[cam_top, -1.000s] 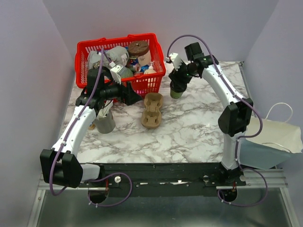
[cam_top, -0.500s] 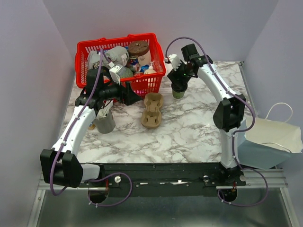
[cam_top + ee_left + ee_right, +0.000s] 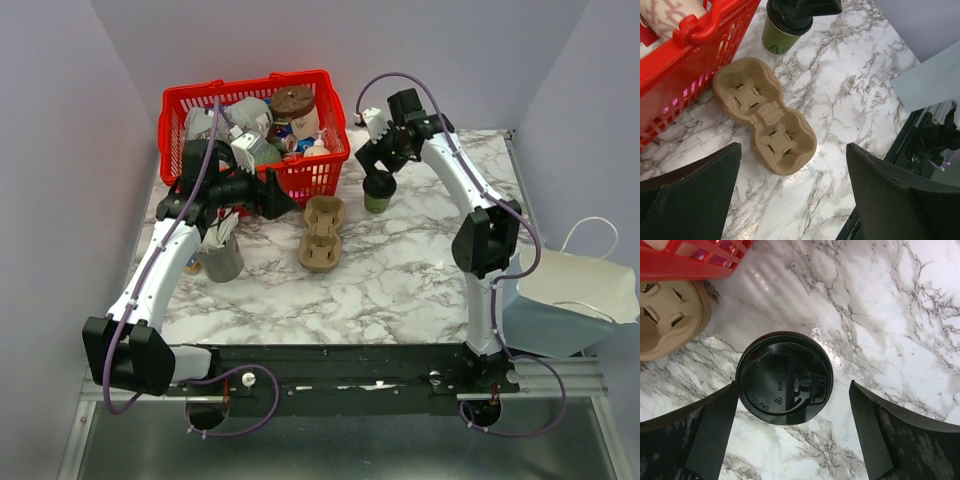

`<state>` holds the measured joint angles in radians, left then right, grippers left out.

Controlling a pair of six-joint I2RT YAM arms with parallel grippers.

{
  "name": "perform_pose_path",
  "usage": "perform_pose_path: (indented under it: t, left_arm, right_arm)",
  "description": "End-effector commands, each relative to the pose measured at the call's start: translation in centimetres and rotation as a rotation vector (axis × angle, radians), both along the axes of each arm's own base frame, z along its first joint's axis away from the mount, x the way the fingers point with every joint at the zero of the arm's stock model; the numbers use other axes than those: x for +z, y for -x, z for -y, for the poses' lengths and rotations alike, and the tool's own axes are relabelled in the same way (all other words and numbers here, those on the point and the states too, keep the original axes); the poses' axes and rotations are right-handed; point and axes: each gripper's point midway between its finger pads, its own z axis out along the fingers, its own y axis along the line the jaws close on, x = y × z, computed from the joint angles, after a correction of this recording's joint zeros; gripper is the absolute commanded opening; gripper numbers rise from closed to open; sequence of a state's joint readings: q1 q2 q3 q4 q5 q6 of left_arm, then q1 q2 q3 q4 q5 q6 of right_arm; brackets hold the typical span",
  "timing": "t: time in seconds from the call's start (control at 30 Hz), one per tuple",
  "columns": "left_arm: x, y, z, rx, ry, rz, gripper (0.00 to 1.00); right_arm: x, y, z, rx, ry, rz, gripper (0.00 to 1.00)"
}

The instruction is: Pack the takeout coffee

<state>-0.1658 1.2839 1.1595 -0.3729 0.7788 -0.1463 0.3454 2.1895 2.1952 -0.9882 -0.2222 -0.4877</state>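
Green takeout coffee (image 3: pixel 376 202) on marble table (image 3: pixel 400 270), your right gripper (image 3: pixel 792 386) spread wide above its lid (image 3: pixel 767 367), left gripper (image 3: pixel 794 150) likewise apart.

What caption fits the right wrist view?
Open right gripper poised over the round black plastic coffee lid on the white marble table, brown cardboard cup carrier at upper left.
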Motion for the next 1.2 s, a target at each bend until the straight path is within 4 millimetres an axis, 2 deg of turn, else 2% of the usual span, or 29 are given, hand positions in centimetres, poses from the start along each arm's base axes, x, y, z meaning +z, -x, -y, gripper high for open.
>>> perform_pose_path:
  t: [0.0, 0.03, 0.07, 0.1, 0.13, 0.17, 0.2, 0.3, 0.33, 0.37, 0.4, 0.43, 0.5, 0.57, 0.67, 0.7, 0.77, 1.07, 1.17]
  left_arm:
    - [2.1, -0.9, 0.4, 0.01, -0.141, 0.106, 0.9]
    - [1.7, -1.2, 0.8, 0.013, -0.172, 0.1, 0.89]
    - [1.6, -0.6, 2.3, -0.036, -0.208, 0.126, 0.88]
    - [1.4, -1.1, 2.0, 0.004, -0.284, 0.131, 0.87]
    - [0.1, -1.4, 2.6, -0.015, -0.353, 0.119, 0.86]
    - [-0.4, -1.1, 3.5, -0.026, -0.396, 0.105, 0.84]
    - [-0.6, -1.4, 2.9, 0.017, -0.449, 0.081, 0.82]
    - [-2.9, -1.5, 2.2, 0.138, -0.462, -0.079, 0.81]
    - [-3.6, -1.3, 1.9, 0.156, -0.47, -0.107, 0.79]
    - [-4.3, -0.9, 2.0, 0.177, -0.455, -0.162, 0.73]
    - [-5.6, -0.2, 1.9, 0.182, -0.466, -0.21, 0.72]
    - [-6.8, 0.2, 2.3, 0.167, -0.468, -0.248, 0.72]
    - [-8.8, 0.9, 2.7, 0.162, -0.487, -0.31, 0.7]
    - [-10.1, 1.0, 3.5, 0.136, -0.496, -0.332, 0.68]
    - [-10.9, 0.6, 4.9, 0.102, -0.529, -0.33, 0.68]
    - [-10.3, 0.0, 5.4, 0.099, -0.528, -0.31, 0.67]
    - [-10.9, -0.3, 6.1, 0.091, -0.537, -0.319, 0.68]
    - [-12.9, -1.5, 6.9, 0.171, -0.568, -0.358, 0.67]
    - [-13.0, -1.9, 7.8, 0.16, -0.566, -0.346, 0.67]
  right_arm:
    - [7.1, 0.5, -0.3, -0.024, -0.091, 0.119, 1.0]
    - [8.1, 0.9, -0.4, -0.021, -0.113, 0.132, 1.0]
    - [10.2, 1.5, -0.2, -0.024, -0.132, 0.169, 1.0]
    - [11.3, 1.8, -0.1, -0.04, -0.148, 0.186, 1.0]
    - [11.7, 2.2, 0.2, -0.056, -0.145, 0.192, 1.0]
    - [12.3, 2.5, 0.6, -0.077, -0.147, 0.204, 1.0]
    - [14.5, 3.4, 1.3, -0.104, -0.161, 0.244, 1.0]
    - [15.7, 4.6, 3.0, -0.167, -0.129, 0.278, 1.0]
    - [17.3, 5.5, 3.5, -0.186, -0.143, 0.31, 1.0]
    - [17.5, 5.8, 3.9, -0.202, -0.138, 0.317, 1.0]
    - [17.2, 6.1, 4.1, -0.212, -0.136, 0.311, 1.0]
    - [18.3, 6.9, 4.4, -0.23, -0.154, 0.33, 1.0]
    - [19.2, 7.4, 4.8, -0.24, -0.162, 0.36, 1.0]
    - [20.7, 8.2, 5.1, -0.248, -0.185, 0.393, 1.0]
    - [21.0, 8.9, 4.8, -0.221, -0.205, 0.387, 1.0]
    - [20.8, 9.0, 4.6, -0.217, -0.21, 0.382, 1.0]
    - [19.8, 8.9, 4.5, -0.219, -0.202, 0.357, 1.0]
    - [19.1, 9.1, 5.9, -0.213, -0.12, 0.389, 1.0]
    - [18.5, 9.4, 6.0, -0.207, -0.11, 0.378, 1.0]
